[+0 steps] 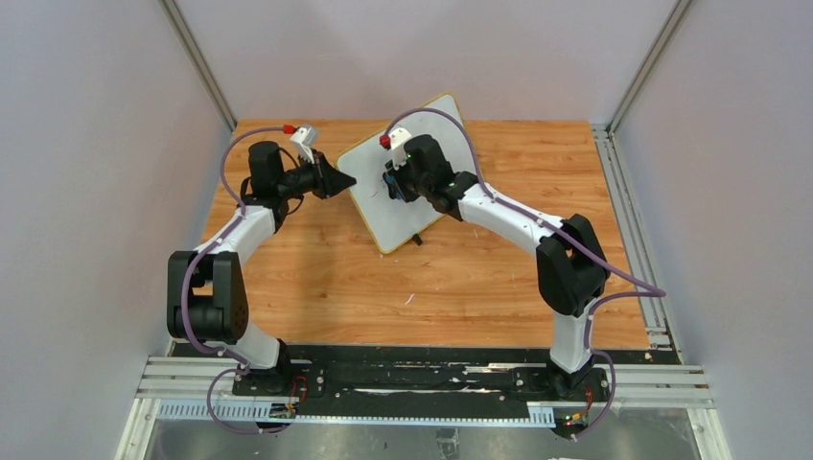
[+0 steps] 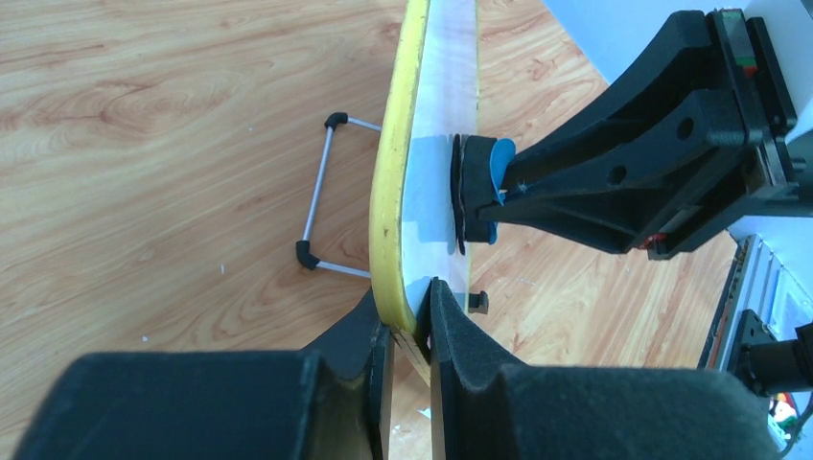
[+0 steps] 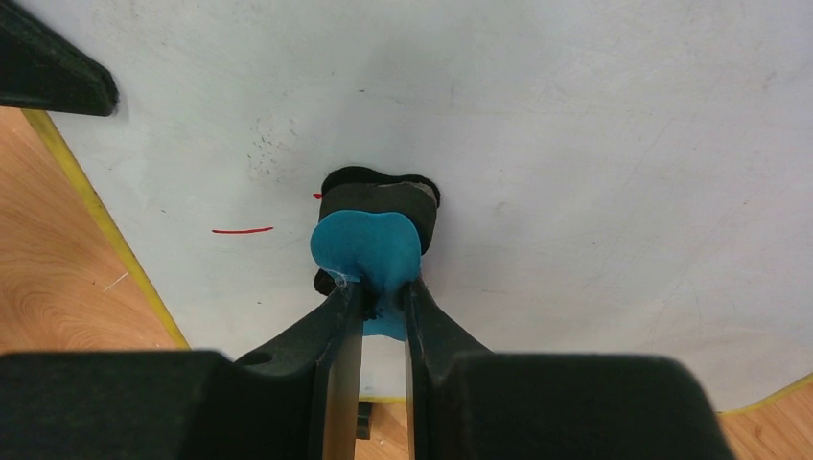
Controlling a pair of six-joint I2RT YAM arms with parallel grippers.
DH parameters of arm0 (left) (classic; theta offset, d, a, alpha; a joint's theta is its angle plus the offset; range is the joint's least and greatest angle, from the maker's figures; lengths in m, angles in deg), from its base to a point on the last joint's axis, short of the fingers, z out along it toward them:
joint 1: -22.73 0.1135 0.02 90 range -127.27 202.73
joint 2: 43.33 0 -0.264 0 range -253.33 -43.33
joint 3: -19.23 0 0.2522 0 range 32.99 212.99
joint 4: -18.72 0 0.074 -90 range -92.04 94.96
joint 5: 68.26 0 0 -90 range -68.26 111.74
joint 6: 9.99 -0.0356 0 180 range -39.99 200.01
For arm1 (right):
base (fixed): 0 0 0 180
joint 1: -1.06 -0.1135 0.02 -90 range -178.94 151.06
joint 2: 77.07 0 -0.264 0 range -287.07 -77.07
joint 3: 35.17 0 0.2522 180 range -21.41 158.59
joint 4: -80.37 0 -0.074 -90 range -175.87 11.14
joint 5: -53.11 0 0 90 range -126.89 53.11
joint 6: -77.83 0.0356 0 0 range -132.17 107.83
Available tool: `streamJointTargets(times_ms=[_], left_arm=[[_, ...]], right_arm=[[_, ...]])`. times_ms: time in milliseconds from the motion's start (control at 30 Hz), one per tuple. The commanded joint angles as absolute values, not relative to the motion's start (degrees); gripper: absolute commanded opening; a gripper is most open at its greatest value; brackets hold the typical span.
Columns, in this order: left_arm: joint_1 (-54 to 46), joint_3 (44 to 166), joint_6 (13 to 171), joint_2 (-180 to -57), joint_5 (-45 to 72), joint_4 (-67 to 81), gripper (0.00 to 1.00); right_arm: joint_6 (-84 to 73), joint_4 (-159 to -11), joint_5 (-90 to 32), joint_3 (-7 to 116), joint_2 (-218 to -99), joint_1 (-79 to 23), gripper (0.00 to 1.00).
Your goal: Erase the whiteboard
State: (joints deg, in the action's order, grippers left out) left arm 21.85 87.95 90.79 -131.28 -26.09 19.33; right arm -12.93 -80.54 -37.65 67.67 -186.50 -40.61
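Whiteboard (image 1: 379, 213): stands propped up at the far middle of the table, turned at an angle between the two arms; white face, thin yellow frame (image 2: 391, 182), rounded corners.
Marks on the board: one short red stroke (image 3: 242, 230) near the lower left of the face, and a tiny red speck (image 3: 317, 195) just beside the eraser; faint grey smudges elsewhere.
Eraser (image 3: 369, 247): a blue grip on a black pad, with the pad pressed flat against the white face, low on the board and close to the red stroke.
Right gripper (image 3: 382, 292): fingers narrow, pinching the blue part of the eraser and holding it against the board.
Left gripper (image 2: 407, 318): fingers closed on the board's yellow edge at the upper left corner, one finger on each face.
Stand: a grey wire loop (image 2: 317, 196) with black end caps sits on the wood behind the board; a small black foot (image 2: 477, 302) shows on the front side.
Table (image 1: 460, 278): wood-grain top, with a few pale specks near the front.
Surroundings: plain grey walls on three sides and metal rails along the near edge, where both arm bases are bolted.
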Motion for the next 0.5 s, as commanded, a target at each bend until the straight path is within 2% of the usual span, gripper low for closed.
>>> streamJointTargets(times_ms=[0, 233, 467], left_arm=[[21.42, 87.92, 83.17, -132.29, -23.52, 16.26, 0.00], [21.42, 87.92, 83.08, -132.44, -23.52, 16.13, 0.00], [21.42, 88.27, 83.26, -132.81, -23.52, 16.04, 0.00]], right_arm=[[-14.11, -83.56, -42.03, 65.49, -187.13, -34.87, 0.01], [-14.10, -83.39, -41.25, 65.98, -186.56, -31.99, 0.01], [-12.32, -83.35, -38.93, 66.02, -185.21, -36.14, 0.01]])
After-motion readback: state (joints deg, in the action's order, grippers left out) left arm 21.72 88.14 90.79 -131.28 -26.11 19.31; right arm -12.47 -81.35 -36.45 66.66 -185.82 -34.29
